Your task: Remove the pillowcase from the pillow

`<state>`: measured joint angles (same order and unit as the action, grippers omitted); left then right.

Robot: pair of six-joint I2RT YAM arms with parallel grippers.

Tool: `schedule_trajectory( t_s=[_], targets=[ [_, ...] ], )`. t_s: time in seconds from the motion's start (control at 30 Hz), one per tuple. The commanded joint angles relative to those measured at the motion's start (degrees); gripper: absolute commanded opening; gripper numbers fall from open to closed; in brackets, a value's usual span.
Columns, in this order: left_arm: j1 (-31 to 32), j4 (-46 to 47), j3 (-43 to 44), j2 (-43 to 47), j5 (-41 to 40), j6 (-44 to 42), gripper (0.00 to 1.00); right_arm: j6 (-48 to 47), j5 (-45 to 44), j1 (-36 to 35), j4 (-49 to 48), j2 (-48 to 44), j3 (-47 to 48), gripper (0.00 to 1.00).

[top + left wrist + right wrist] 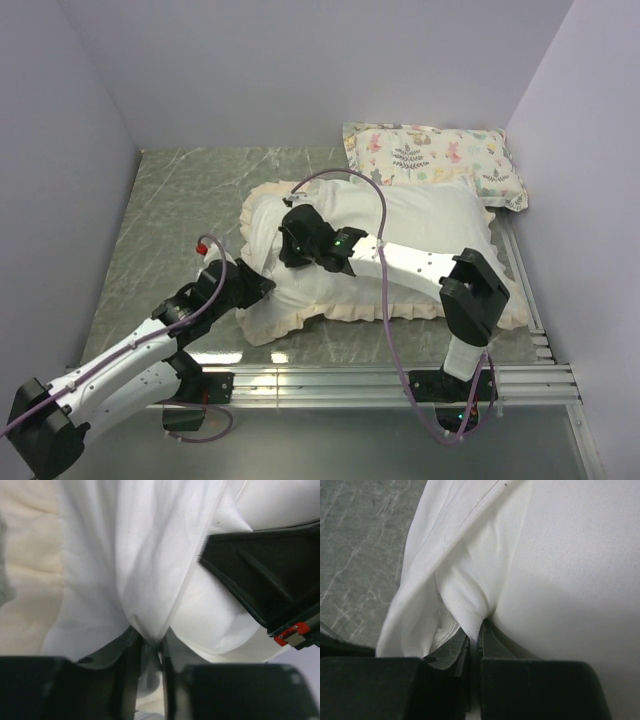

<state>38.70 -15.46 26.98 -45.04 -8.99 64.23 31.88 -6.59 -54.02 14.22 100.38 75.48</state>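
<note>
The pillowcase lies mid-table, white outer side facing up, with its cream ruffled border round the edge. The white bulk of the pillow fills it. My left gripper is at the left end; in the left wrist view the left gripper is shut on a fold of white pillowcase fabric beside a zipper line. My right gripper is on top near the left end; in the right wrist view the right gripper is shut on a pinched fold of the pillowcase beside its zipper.
A small animal-print pillow lies at the back right, touching the big one. Grey walls close in on three sides. A metal rail runs along the near edge. The right gripper's black body is close to my left fingers.
</note>
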Motion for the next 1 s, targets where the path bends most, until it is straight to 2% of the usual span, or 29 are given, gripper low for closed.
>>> schedule_trajectory(
  t_s=[0.0, 0.03, 0.1, 0.23, 0.37, 0.4, 0.47, 0.63, 0.67, 0.7, 0.83, 0.93, 0.97],
  targets=[
    [1.56, 0.61, -2.80, 2.84, -1.20, 2.65, 0.19, -0.85, -5.18, 0.67, 0.71, -0.01, 3.35, 0.00],
    [1.64, -0.09, -4.20, 5.46, -0.85, 3.01, 0.11, -1.03, -6.32, 0.84, 1.16, 0.08, 4.49, 0.00],
    [1.73, -2.97, -5.53, 8.11, 0.02, 3.27, 0.01, -1.99, -7.99, 1.46, 2.56, 0.52, 5.90, 0.00],
    [1.73, -8.16, -8.78, 14.78, -0.14, 3.71, 0.00, -2.79, -10.37, 3.57, 5.47, 1.93, 11.25, 0.00],
    [1.73, -9.67, -12.21, 17.43, 2.13, 4.85, 0.01, -2.87, -9.49, 6.03, 5.73, 0.70, 13.20, 0.00],
    [1.82, -9.85, -12.83, 17.96, 2.83, 4.86, 0.04, -3.22, -9.32, 6.90, 6.43, 0.44, 13.63, 0.00],
    [1.82, -11.07, -13.88, 20.16, 3.28, 4.86, 0.21, -3.58, -9.32, 7.70, 6.79, 0.17, 14.25, 0.00],
    [1.82, -13.54, -13.71, 24.11, 2.75, 5.12, 0.33, -3.75, -8.09, 9.54, 6.18, -0.53, 12.50, 0.00],
    [1.73, -13.19, -13.88, 24.12, 3.01, 5.12, 0.32, -3.75, -7.91, 9.63, 5.82, -0.71, 12.06, 0.00],
    [1.73, -12.84, -13.97, 23.77, 3.02, 5.12, 0.21, -3.67, -7.56, 9.63, 5.30, -0.97, 11.62, 0.00],
    [1.73, -8.80, -15.03, 20.09, 3.37, 6.08, 0.01, -2.79, -2.75, 9.64, 3.01, -3.43, 8.47, 0.00],
    [1.82, -3.54, -15.12, 18.94, 2.84, 6.26, 0.01, -2.87, -0.36, 9.55, 2.57, -5.80, 6.62, 0.00],
    [1.82, -2.39, -14.94, 19.02, 2.58, 6.35, 0.07, -3.14, 1.65, 9.55, 2.13, -7.46, 5.65, 0.00]
  ],
)
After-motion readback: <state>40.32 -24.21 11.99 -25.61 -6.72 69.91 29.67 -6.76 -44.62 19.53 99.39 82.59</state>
